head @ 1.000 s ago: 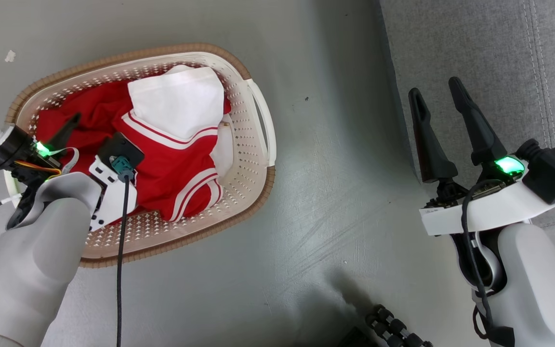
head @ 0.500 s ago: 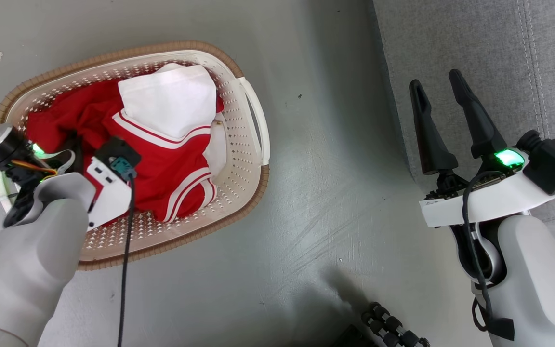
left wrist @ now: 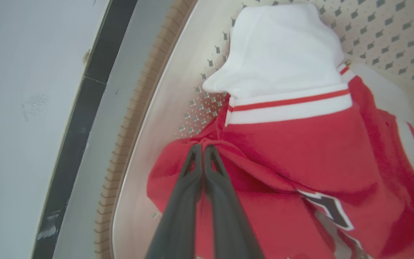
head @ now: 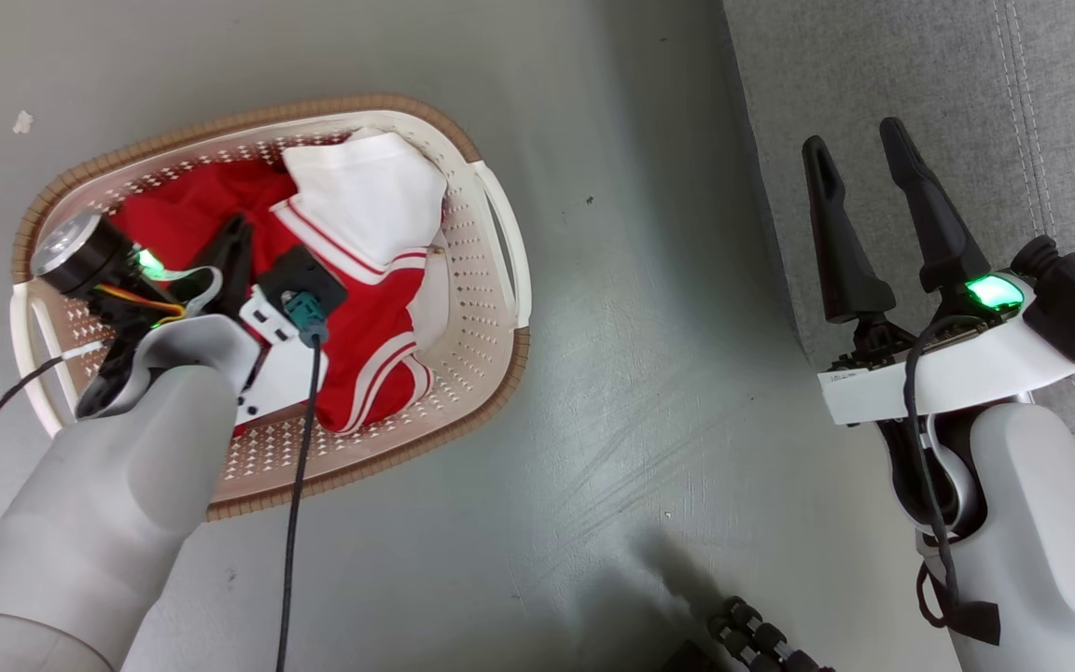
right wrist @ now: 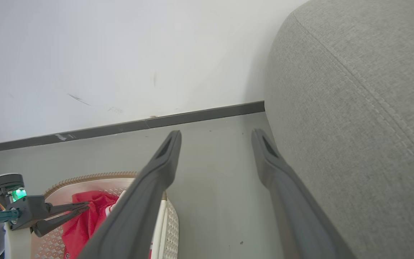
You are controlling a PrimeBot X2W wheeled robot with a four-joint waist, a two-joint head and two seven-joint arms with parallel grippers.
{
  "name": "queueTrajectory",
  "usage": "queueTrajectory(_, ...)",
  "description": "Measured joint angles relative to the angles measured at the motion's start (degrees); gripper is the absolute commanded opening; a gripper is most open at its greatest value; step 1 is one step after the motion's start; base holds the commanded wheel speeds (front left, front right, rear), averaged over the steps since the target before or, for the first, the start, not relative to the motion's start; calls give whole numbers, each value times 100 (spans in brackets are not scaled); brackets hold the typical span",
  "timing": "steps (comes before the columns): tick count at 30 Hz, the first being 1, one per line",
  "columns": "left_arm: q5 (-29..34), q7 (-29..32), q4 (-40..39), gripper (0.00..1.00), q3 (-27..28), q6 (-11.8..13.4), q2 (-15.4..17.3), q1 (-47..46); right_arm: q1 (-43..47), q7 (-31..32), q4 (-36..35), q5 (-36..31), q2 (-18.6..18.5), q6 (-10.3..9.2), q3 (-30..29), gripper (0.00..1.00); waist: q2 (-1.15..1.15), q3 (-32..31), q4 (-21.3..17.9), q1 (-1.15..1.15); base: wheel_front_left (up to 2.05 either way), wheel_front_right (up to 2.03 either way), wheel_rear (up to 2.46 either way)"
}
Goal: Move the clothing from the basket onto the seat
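Counting first: one basket [head: 467,308] on the grey floor [head: 640,327], one seat [head: 967,84] off to the robot's right, two grippers, and one heap of clothing [head: 374,317], all of it inside the basket (red cloth, white stripes, a white piece [head: 365,191] on top; number of separate garments impossible to tell). Left gripper [left wrist: 202,149] down inside the basket, its fingers [left wrist: 183,201] clenched tip to tip on a bunched fold of the red cloth, close to the basket's perforated wall. Red cloth gathered and puckered right at the fingertips, spreading out under and to either side of them. White piece lying just beyond the tips, with a striped band [left wrist: 289,108] of white and red between. Black-and-white print [left wrist: 327,212] on the red cloth beside the fingers, nearer the wrist. Right gripper [head: 855,138] well apart from the basket, hanging just beside the seat's rounded edge, its fingers released and spread wide over the floor.
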Motion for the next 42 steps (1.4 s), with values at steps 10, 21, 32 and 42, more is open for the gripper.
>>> queueTrajectory(10, -374, -548, -610, 0, 250, 164, -104, 224, -11, 0, 109, -140, -1, 0, -58, 100, 0, -264, 141, 0, 0, 0, 0)
queueTrajectory(21, -965, -1114, -1284, 0, 615, 404, -250, 762, -120, -1, 248, -423, -9, 0, -25, 100, 0, -640, 340, 0, 0, 0, 0)
queueTrajectory(32, -1550, -1575, -2119, 0, 1105, 523, -234, 1244, -124, -2, 453, -678, -22, 0, 74, 100, 0, -1195, 593, 0, 0, 0, 0)
queueTrajectory(42, -2106, -1627, -2658, 0, 1296, 394, -221, 1829, -79, -8, 703, -726, -165, 0, 354, 100, 0, -1911, 827, 0, 0, 0, 0)
